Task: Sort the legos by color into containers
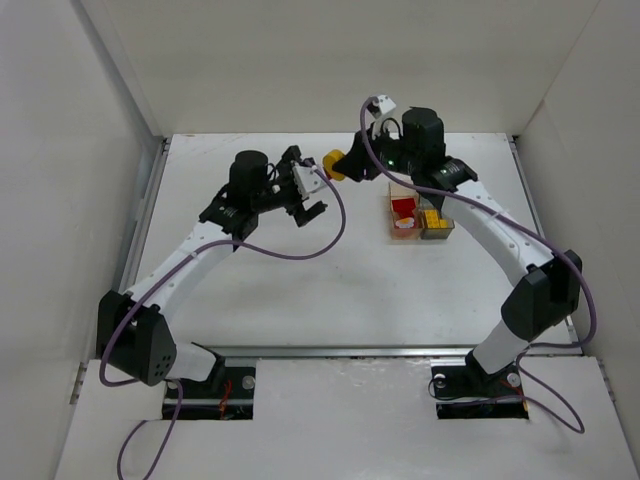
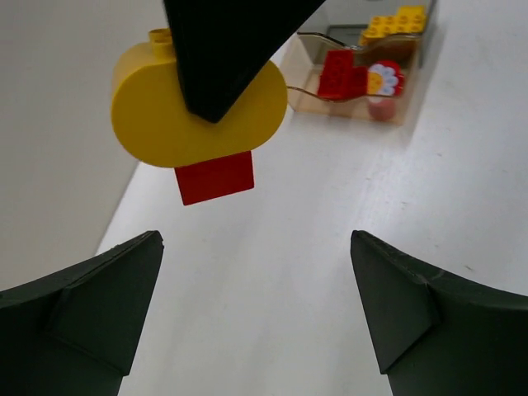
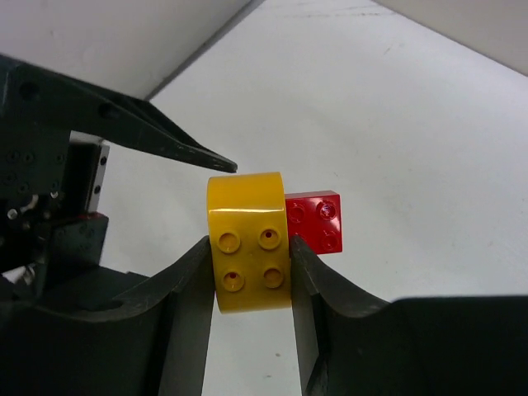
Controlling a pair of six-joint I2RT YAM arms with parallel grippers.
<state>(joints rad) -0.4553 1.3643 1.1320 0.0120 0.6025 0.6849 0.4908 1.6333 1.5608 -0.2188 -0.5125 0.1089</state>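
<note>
**A:** What has the right gripper (image 3: 250,252) got?

**B:** A yellow rounded brick (image 3: 246,206). Both fingers press flat against its sides, so the jaws are closed down to the brick's width. Its studs face the wrist camera.

**A:** Is that a second piece behind it?

**B:** Yes, a red brick (image 3: 318,221), touching the yellow one's far side. It looks stuck on, but the joint itself is hidden, so I can't be sure.

**A:** And the left gripper (image 2: 256,272)?

**B:** Spread wide, with nothing between its fingers (image 2: 91,305). From its wrist camera the yellow piece hangs straight ahead, with the red square showing just under it.

**A:** How do the two grippers sit from overhead?

**B:** Close together at the far middle of the table (image 1: 300,290). The left one is just left of the held brick and apart from it.

**A:** Where are the containers?

**B:** To the right of both grippers, side by side and touching each other. The amber bin (image 1: 390,212) is the left one and holds red bricks (image 2: 342,73), plus a piece with a white flower print (image 2: 384,78). The grey bin (image 1: 436,235) beside it holds yellow bricks (image 2: 394,21).
</note>
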